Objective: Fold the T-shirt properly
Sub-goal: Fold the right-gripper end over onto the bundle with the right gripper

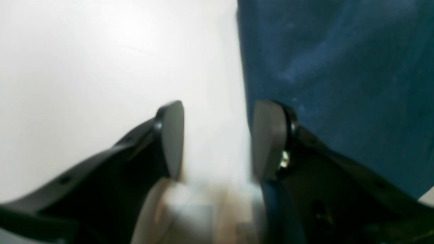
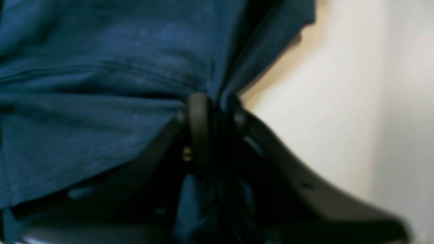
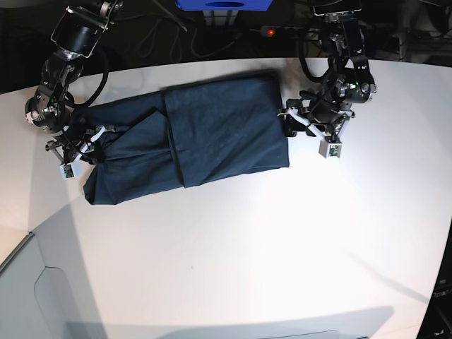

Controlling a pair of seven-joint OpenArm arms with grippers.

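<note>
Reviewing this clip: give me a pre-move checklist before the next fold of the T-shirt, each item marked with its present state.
1. Right hand pinching T-shirt fabric: ok; cloth bunches between its closed fingers.
2. Left hand gripping the shirt: not ok; open, astride the shirt's edge, nothing clamped.
3. Left hand at the edge: ok; one finger over cloth, the other over the white table.
4. Shirt fully on the table: ok in the base view.
5. Fabric flat: not ok; rumpled near the right hand.
6. Number of layers pinched: cannot tell.

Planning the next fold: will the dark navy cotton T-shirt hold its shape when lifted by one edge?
Probably not: the dark navy cotton T-shirt bunches where the right end effector pinches it, so it likely drapes. Its creases suggest it is light and limp.
</note>
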